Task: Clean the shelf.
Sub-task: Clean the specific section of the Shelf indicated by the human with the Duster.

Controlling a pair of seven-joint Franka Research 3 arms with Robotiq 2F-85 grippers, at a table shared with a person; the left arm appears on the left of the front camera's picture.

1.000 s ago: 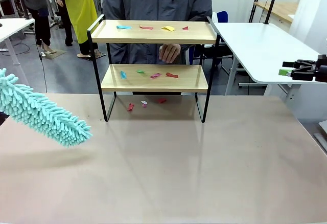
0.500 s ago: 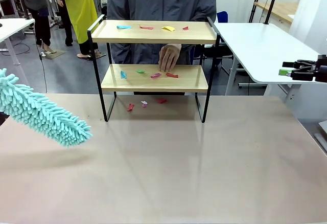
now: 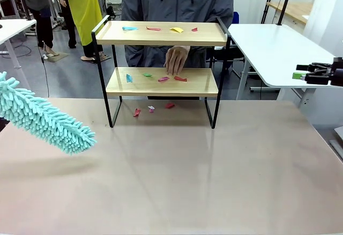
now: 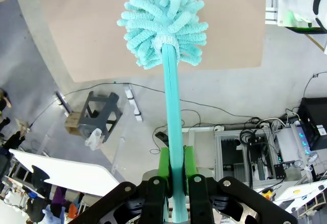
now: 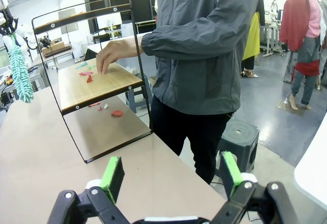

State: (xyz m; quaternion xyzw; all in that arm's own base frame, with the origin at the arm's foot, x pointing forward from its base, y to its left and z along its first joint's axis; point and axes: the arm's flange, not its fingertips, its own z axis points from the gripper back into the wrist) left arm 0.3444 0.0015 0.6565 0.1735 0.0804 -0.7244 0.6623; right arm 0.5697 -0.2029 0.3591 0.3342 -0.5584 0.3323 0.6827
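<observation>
Vs a sec ago: at left, my L gripper [image 4: 176,169] and the teal duster [image 3: 48,119] are where they were, duster head hanging low over the tan table [image 3: 187,192], tip slanting down to the right; mid, the person's hand [image 3: 176,59] has dropped from behind the shelf [image 3: 161,40] so its fingertips now reach the lower board from the back, by the pink and red bits; the person's torso has also shifted a little to the right; at right, my R gripper [image 3: 313,74] hasn't budged.

Counts: 1 duster; 1 shelf w/ 2 boards; paper scraps [image 3: 176,30], 11 in all; 1 person's hand at the shelf.

What holds what: L gripper is clamped tight on the duster's handle, green pads [image 4: 164,165] pressing both sides. The shelf stands at the far mid of the table, right in front of the person. Top board: 4 scraps, L to R blue, red, yellow, red. Lower board: 4, blue, green, pink, red. Table under the shelf: 3, two red w/ a small pale one between. R gripper sits off the table's right side, near the white side table [image 3: 273,47], fingers spread wide w/ nothing between them.
</observation>
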